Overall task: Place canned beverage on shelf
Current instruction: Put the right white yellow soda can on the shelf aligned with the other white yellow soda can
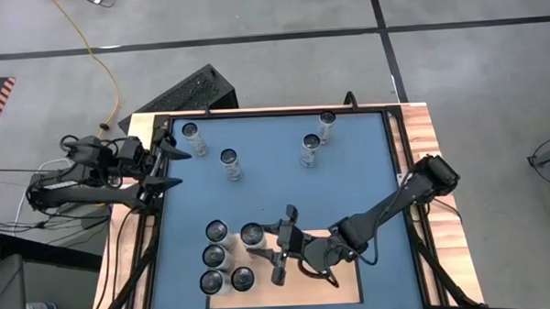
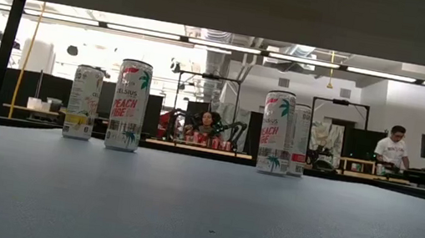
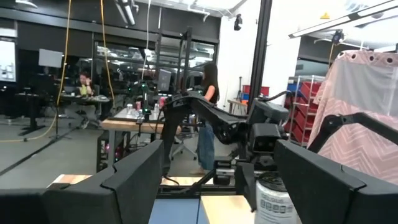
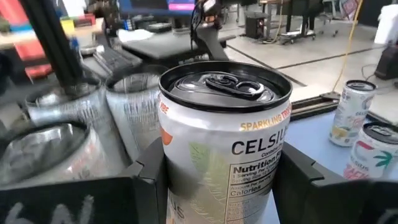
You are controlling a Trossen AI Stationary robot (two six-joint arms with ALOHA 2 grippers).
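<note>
"CELSIUS" can (image 4: 224, 149) in right hand (image 4: 214, 180), perhaps "SPARKLING".

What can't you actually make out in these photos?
- High view: the can in the right gripper is too small to read.
- Right wrist view: that can's base and the shelf beneath are cut off.
- Low view: neither gripper shows.
- Left wrist view: the can's label is too small.

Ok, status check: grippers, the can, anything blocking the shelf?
Right gripper shut on a can over the shelf. Left gripper open, waiting at the table's left edge. Four cans on the shelf close beside it.
</note>
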